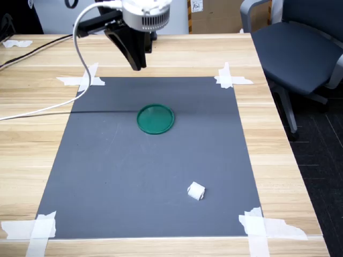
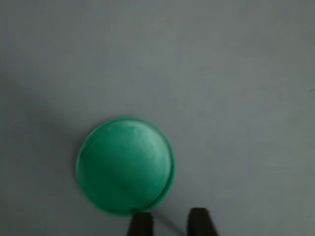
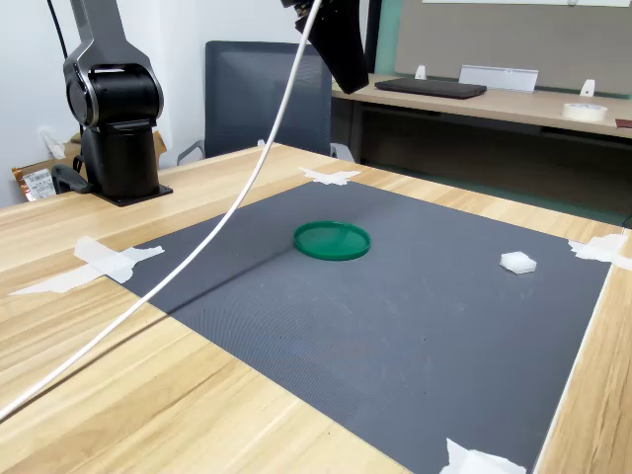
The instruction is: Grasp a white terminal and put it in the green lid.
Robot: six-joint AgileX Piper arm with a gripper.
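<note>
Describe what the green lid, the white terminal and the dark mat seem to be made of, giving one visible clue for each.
Green lid: probably moulded plastic, smooth with a soft sheen and a thin raised rim.
White terminal: likely plastic, matt white; too small to be sure.
Dark mat: a thin grey sheet, perhaps rubber or textured plastic; the second exterior view shows a fine weave-like grain, and white tape holds its corners down.

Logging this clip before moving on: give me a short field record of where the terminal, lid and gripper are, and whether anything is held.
white terminal: lies on the grey mat near its front right corner in the first exterior view, apart from the lid
green lid: flat near mat centre, empty
gripper: raised above the mat beyond the lid, jaws slightly apart in the wrist view
held: nothing
task stage: terminal not yet grasped
</note>
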